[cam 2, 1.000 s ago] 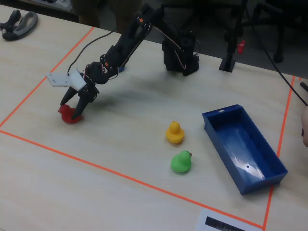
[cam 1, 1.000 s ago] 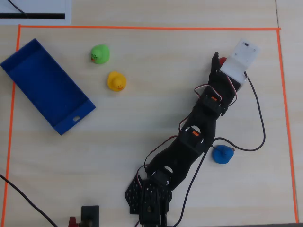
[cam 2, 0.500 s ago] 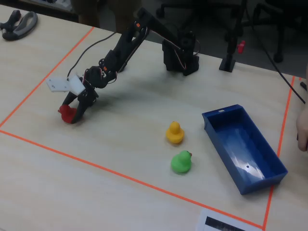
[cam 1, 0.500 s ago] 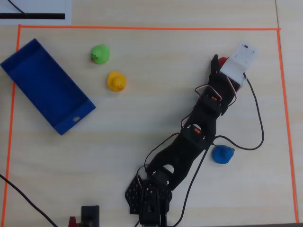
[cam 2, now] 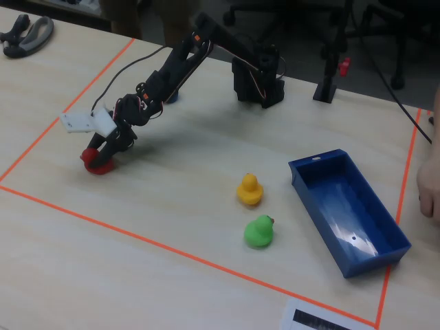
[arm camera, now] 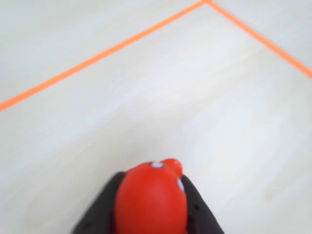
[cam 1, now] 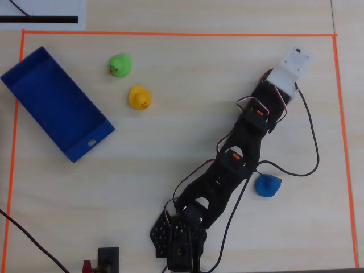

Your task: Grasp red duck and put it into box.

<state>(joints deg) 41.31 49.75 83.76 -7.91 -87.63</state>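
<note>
Clamped across the round body of the red duck [arm camera: 152, 202] by the gripper [arm camera: 151, 204], far left in the fixed view, well apart from the box [cam 2: 347, 206]. Probably light, soft, slightly slippery.

A blue box [cam 1: 54, 102] is seen at the left, a green duck [cam 1: 120, 65] and a yellow duck [cam 1: 139, 97] beside it, and a blue duck [cam 1: 267, 185] by the black arm [cam 1: 239, 153].

Pale wood-grain table [cam 1: 170, 159] w/ orange tape border [cam 1: 170, 33]. In overhead view: blue box [cam 1: 54, 102] at 9 o'clock, green duck [cam 1: 120, 65] & yellow duck [cam 1: 139, 97] approx 11, blue duck [cam 1: 267, 186] at 4, arm base [cam 1: 179, 239] at 6.
</note>
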